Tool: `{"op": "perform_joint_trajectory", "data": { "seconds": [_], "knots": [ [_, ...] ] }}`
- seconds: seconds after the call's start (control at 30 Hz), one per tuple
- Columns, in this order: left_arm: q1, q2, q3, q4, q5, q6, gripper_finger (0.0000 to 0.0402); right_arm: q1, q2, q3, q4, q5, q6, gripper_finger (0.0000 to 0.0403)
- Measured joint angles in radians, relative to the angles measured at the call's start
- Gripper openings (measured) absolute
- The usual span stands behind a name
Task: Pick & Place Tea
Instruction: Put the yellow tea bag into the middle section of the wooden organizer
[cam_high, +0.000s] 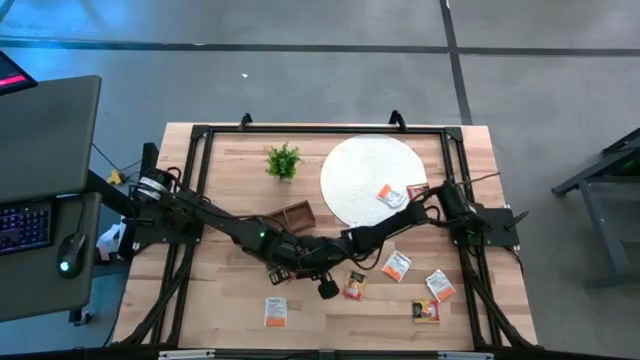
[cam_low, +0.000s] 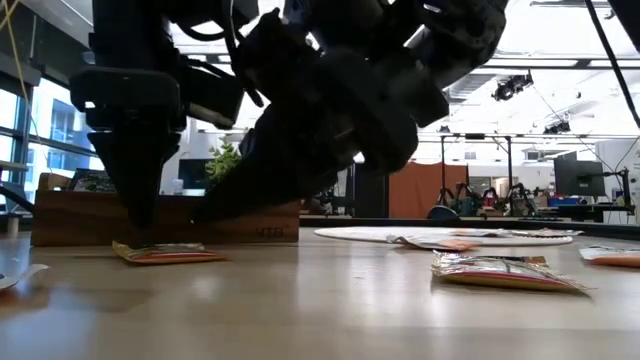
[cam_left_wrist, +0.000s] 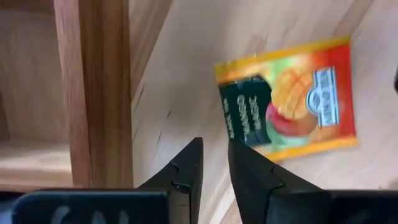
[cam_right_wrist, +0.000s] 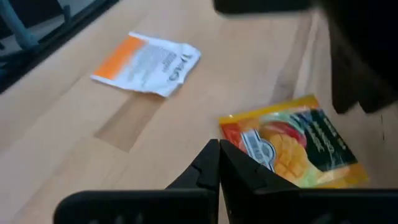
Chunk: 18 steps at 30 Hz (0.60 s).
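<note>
A mango-printed tea sachet (cam_left_wrist: 292, 99) (cam_right_wrist: 292, 152) lies flat on the table beside the brown tray (cam_left_wrist: 93, 93). In the low view it shows as a thin packet (cam_low: 165, 253); in the high view the arms hide it. My left gripper (cam_left_wrist: 213, 146) (cam_low: 137, 235) points down at the sachet's edge nearest the tray, open by a narrow gap. My right gripper (cam_right_wrist: 217, 146) (cam_high: 325, 288) is shut, its tips at the sachet's near corner. An orange-and-white sachet (cam_right_wrist: 149, 62) (cam_high: 275, 311) lies farther off. My left gripper has one fingertip (cam_left_wrist: 239, 155) over the dark-printed edge of the mango sachet (cam_left_wrist: 239, 124), coming from above; whether it touches, I cannot tell. My right gripper's shut tips stand at the sachet's corner (cam_right_wrist: 233, 124); whether they touch it, I cannot tell.
Both arms cross at the table's middle. Several more sachets lie toward the near right (cam_high: 397, 266) (cam_high: 440, 285) (cam_high: 426, 311) (cam_high: 355, 285), and two on the white disc (cam_high: 350, 175). The green plant (cam_high: 283, 160) stands near the far edge, and the tray (cam_high: 293, 216) is near the centre.
</note>
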Motion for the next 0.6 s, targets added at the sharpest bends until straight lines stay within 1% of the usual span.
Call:
{"op": "perform_joint_trajectory", "data": {
  "seconds": [0.1,0.17,0.3,0.43,0.47,0.57,0.6],
  "knots": [
    [-0.001,0.0,0.018,-0.052,0.016,0.018,0.0072,-0.002,0.0,0.001,0.007,0.011,0.004,0.0006],
    [-0.001,0.0,0.048,-0.143,0.005,-0.006,0.0072,-0.002,0.0,0.001,0.003,0.03,0.004,0.0004],
    [-0.002,0.0,0.157,-0.355,-0.058,-0.03,0.0071,-0.002,-0.001,0.001,0.003,0.033,0.0,0.0004],
    [-0.03,-0.022,0.276,-0.563,-0.108,-0.044,0.0071,-0.003,-0.008,0.008,0.006,0.035,0.005,0.0003],
    [-0.032,-0.027,0.302,-0.599,-0.138,-0.047,0.0071,-0.002,-0.008,0.008,0.01,0.034,0.005,0.0002],
    [-0.06,-0.044,0.339,-0.725,-0.202,-0.118,0.0071,0.001,-0.011,0.011,0.002,0.022,0.02,0.0004],
    [-0.067,-0.047,0.339,-0.739,-0.234,-0.15,0.0071,0.001,-0.01,0.01,0.0,0.02,0.024,0.0005]
  ]
}}
